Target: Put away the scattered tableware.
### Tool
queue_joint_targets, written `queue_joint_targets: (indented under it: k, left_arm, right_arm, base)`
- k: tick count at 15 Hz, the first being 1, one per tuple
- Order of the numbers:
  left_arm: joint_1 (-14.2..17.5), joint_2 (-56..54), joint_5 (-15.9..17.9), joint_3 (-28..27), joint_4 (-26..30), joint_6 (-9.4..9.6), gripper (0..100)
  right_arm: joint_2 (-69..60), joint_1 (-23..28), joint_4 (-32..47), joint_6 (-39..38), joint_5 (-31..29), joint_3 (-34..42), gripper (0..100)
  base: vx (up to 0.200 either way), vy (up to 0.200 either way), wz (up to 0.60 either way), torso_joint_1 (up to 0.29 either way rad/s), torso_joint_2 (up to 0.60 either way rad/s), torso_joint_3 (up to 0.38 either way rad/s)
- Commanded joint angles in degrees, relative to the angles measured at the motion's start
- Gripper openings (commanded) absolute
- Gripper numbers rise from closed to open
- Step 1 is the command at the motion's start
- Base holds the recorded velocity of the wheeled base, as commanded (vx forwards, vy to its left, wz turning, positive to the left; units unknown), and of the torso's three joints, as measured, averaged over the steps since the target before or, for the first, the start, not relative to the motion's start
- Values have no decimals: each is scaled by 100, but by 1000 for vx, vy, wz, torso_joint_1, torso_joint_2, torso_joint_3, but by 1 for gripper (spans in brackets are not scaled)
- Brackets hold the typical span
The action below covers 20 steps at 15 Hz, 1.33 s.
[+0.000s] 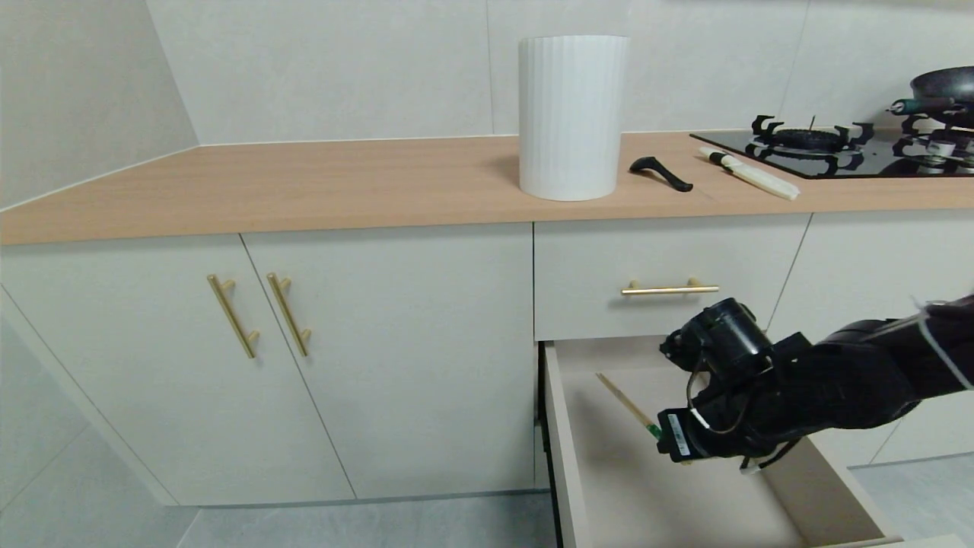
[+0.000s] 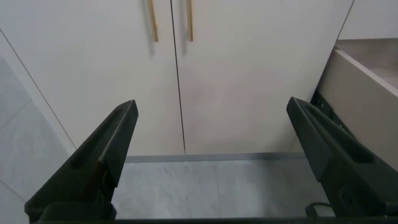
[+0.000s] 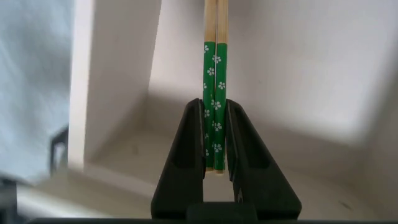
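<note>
**Right gripper has the chopsticks over the open drawer**

- Right gripper [image 3: 216, 118]: fingers nearly closed, clamped on a pair of chopsticks [image 3: 216, 62] at their green flower-print end. The sticks lie side by side and touching, and the bare wooden ends stick out past the fingertips.
- In the head view the gripper sits low on the right, inside the outline of the pulled-out lower drawer [image 1: 559, 426]. The chopsticks slant from the fingers toward the drawer's far left. I can't tell whether the tips touch the drawer floor or hang just above it.
- Left gripper [image 2: 211, 106]: fingers spread wide with nothing between them. It's low, facing the double cabinet doors [image 2: 180, 81] near the floor, with the drawer's side wall just off to its right.
- The upper drawer [image 1: 670, 259], with a brass bar handle, is directly above the open one and is shut.
- On the wooden countertop [image 1: 304, 183], a tall white ribbed cylinder [image 1: 573, 118] stands upright, above the left end of the upper drawer.
- Right of the cylinder lies a short black curved utensil [image 1: 660, 173]. Further right is a long cream-coloured piece [image 1: 749, 173] with a dark band near its far end — possibly a sheathed knife or a chopstick case, too small to say.
- Both lie flat, apart from each other, just left of the gas hob [image 1: 837, 148].
- A dark pan [image 1: 943, 84] sits on the hob's far right burner.
</note>
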State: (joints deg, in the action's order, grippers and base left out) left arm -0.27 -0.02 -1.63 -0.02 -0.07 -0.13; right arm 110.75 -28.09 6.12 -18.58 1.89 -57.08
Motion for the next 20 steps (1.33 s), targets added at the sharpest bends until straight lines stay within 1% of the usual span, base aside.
queue_joint_targets:
  k: [1, 3, 6, 13, 20]
  left_arm:
    - [0, 2, -4, 2, -1, -4, 100]
    - [0, 2, -4, 2, -1, -4, 100]
    - [0, 2, -4, 2, -1, 5, 100]
    - [0, 2, -4, 2, -1, -4, 100]
    - [0, 2, -4, 2, -1, -4, 100]
  right_arm:
    - [948, -57, -401, -357, -119, -260, 0]
    - [1388, -162, -1051, -638, -549, -251, 0]
    - [1871, -276, -1350, -638, -628, -287, 0]
    - [2319, -285, -1359, -709, -628, -506, 0]
    - [2346, -285, -1359, -726, -628, -577, 0]
  base:
    - [0, 0, 0, 0, 0, 0]
    - [0, 0, 0, 0, 0, 0]
    - [0, 0, 0, 0, 0, 0]
    - [0, 0, 0, 0, 0, 0]
    - [0, 0, 0, 0, 0, 0]
